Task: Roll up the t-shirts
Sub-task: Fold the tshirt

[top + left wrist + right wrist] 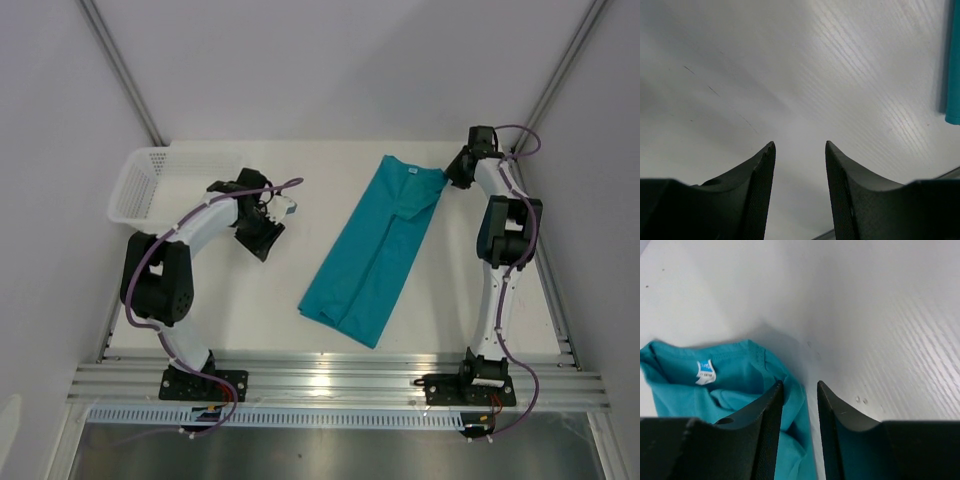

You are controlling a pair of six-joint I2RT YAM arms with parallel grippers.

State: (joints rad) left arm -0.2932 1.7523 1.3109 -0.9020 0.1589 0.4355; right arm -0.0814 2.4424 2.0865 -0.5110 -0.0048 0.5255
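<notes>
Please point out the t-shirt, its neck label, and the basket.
t-shirt [375, 250], top view, middle of the folded cloth.
label [705, 372], right wrist view, centre of the white tag.
basket [125, 190], top view, its left wall.

Overhead view spans the table; wrist views sit close above it, sharing the t-shirt.

The t-shirt is plain teal, and its neck label is white with blue print. Left of the t-shirt the basket is white mesh, and the table under it is white with faint grain streaks. The left arm and right arm flanking the t-shirt are white and black, with purple cables.
</notes>
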